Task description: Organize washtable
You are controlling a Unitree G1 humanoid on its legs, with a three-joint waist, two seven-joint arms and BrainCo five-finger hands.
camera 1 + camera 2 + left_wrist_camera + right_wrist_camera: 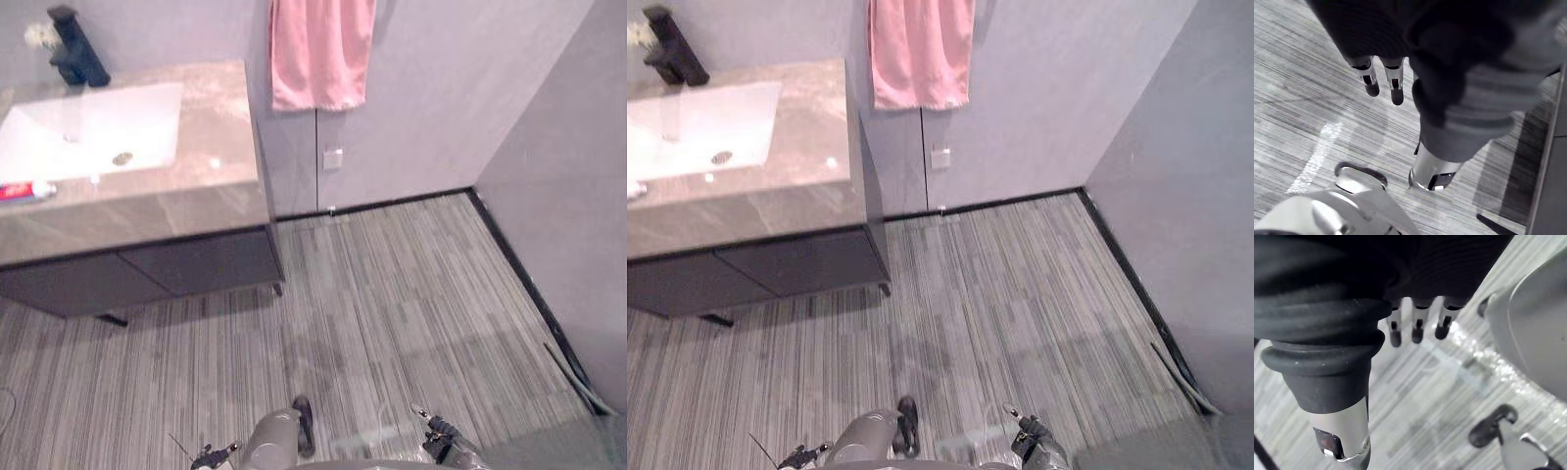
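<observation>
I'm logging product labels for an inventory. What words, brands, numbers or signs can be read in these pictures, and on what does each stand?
No text can be read.
Toothpaste tube on the washtable: red, white and blue print, too blurred to read.
Wall plate below the pink towel: no legible marking.
Pink towel and black faucet: no text visible.

**Open floor, counter crowded on its left**

The striped grey plank floor (411, 294) is lying open across the centre and right of the frame, the left hand (1395, 83) and the right hand (1418, 328) hanging loose-fingered above it. At upper left, the grey stone-look countertop (217, 117) is offering a bare strip along its right side; the white rectangular basin (98, 122), black angular faucet (76, 51) and red-and-white tube (27, 191) are crowding its left.
</observation>
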